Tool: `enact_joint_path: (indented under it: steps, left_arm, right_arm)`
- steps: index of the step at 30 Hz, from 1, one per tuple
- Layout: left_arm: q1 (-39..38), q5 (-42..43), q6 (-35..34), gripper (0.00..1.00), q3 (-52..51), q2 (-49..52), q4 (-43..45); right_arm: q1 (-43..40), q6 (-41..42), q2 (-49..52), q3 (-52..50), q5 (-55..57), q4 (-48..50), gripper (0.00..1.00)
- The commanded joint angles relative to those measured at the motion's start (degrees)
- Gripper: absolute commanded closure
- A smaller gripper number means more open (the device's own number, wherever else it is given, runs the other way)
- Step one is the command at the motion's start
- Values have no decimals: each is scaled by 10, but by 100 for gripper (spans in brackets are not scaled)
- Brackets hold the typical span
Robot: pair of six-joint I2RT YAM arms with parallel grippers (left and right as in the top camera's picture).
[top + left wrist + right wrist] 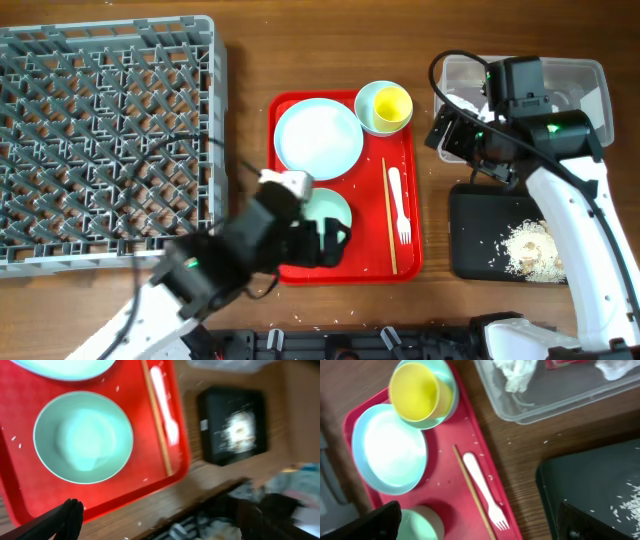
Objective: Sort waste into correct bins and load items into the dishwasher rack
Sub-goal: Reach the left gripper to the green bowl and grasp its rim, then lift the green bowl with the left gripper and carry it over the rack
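My left gripper point(335, 243) point(165, 519) is open and empty at the front edge of the red serving tray point(370, 250), next to a pale blue-green bowl point(325, 205) point(82, 437). My right gripper point(450, 130) point(486, 522) is open and empty between the serving tray and the clear tub point(590, 90) point(560, 395). The tub holds white tissues point(517, 372) and a red wrapper point(560, 364). The pale blue plate point(318, 138), the yellow cup point(391, 104) in the second bowl point(362, 100), the chopstick point(389, 215) and the white fork point(399, 205) lie on the serving tray. The black tray point(475, 230) holds rice scraps point(530, 250).
The grey dishwasher rack point(100, 140) fills the left of the table and holds no dishes. A few rice grains lie on the serving tray and on the wood beside the black tray. The right arm hangs over the tub and black tray.
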Motion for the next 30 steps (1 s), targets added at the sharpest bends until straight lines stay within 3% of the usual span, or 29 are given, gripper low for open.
enact_joint_path:
  steps: [1,9,14,19,22,30]
  left_arm:
    - [-48,-125,-39,1,24,82,5]
    - [-53,-127,-41,0,24,194,62]
    - [-59,-128,-27,12,24,231,96]
    - [-101,-205,-26,16,24,300,141]
    - [-109,-240,-30,34,24,323,157]
    - [-113,-243,-41,58,24,370,177]
  right_arm:
    - [-21,-13,-69,7,-8,-1,0]
    - [-103,15,-235,7,94,-3,0]
    - [-103,13,-247,7,108,-13,0]
    - [-103,14,-219,7,108,-13,0]
    - [-103,14,-192,7,108,-13,0]
    - [-103,14,-70,7,108,-7,0]
